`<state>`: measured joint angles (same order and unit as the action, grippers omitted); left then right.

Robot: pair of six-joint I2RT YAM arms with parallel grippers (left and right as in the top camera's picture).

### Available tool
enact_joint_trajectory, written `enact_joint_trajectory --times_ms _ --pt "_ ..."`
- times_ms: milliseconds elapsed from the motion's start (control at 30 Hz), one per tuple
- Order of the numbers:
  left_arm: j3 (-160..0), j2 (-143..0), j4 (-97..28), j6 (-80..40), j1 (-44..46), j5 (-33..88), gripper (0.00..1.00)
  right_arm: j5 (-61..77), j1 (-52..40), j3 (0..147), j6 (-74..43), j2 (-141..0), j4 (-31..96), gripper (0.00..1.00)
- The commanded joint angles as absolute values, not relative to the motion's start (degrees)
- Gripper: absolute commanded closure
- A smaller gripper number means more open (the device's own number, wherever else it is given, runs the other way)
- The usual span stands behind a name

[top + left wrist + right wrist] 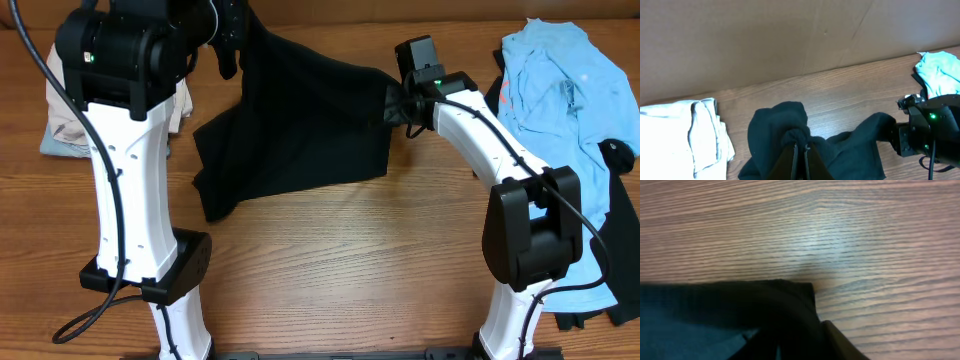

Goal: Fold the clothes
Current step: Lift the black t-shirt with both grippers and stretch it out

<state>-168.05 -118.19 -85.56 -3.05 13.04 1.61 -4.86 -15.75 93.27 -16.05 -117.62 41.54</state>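
Note:
A black garment [290, 130] is stretched above the middle of the table, its lower edge resting on the wood. My left gripper [232, 45] is shut on its far-left corner; in the left wrist view the fingers [800, 147] pinch a bunched fold of black cloth [785, 125]. My right gripper [400, 100] is closing on the garment's right edge; in the right wrist view the dark cloth [730, 310] wraps around the fingers [790, 340], just above the wood.
A folded beige and white pile [70, 125] lies at the far left, also in the left wrist view [680, 135]. A light blue shirt [560, 100] lies at the right over dark clothes [600, 310]. A cardboard wall [790, 35] stands behind the table.

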Motion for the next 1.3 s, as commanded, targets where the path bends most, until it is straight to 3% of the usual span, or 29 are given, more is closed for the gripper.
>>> enact_joint_trajectory --times_ms 0,233,533,933,1267 --pt "-168.86 -116.88 -85.12 -2.50 13.04 0.75 0.96 -4.36 -15.62 93.80 -14.20 -117.78 41.25 0.73" --pt "-168.86 -116.88 -85.43 -2.48 13.04 -2.26 0.96 -4.34 -14.61 93.82 -11.88 -117.27 41.71 0.96" --pt "-168.86 -116.88 -82.26 0.25 10.72 -21.78 0.96 -4.38 -10.17 99.24 -10.79 -104.51 45.34 0.96" --pt "-168.92 -109.19 -75.90 0.93 5.63 -22.68 0.96 0.10 6.68 117.71 -8.45 -86.39 62.00 0.96" --pt "-168.92 -95.29 -76.86 1.96 5.63 -26.83 0.96 0.05 7.86 119.13 -7.01 -71.57 68.51 0.96"
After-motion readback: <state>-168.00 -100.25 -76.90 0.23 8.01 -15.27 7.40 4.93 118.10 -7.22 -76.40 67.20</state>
